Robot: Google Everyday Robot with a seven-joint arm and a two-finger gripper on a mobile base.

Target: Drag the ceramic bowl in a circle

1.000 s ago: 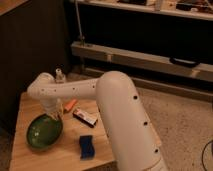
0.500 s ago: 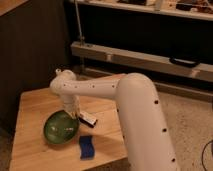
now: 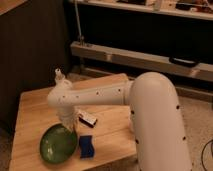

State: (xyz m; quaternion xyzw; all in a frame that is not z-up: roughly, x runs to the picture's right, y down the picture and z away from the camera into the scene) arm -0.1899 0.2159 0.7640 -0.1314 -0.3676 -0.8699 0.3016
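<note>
Green ceramic bowl [image 3: 58, 145] sits at the wooden table's [image 3: 30, 107] front edge as my gripper [image 3: 69, 127], fingers closed, grips its rim mid-drag; next, I judge, comes curving onward.

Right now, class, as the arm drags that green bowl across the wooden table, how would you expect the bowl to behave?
The ceramic bowl looks wide and shallow, so it should slide rather than tip. Its glossy glaze suggests it is stiff, possibly slippery, and breakable if it drops off the table, whose front edge is close. The gripper is at the bowl's far rim, beside a blue sponge.
</note>
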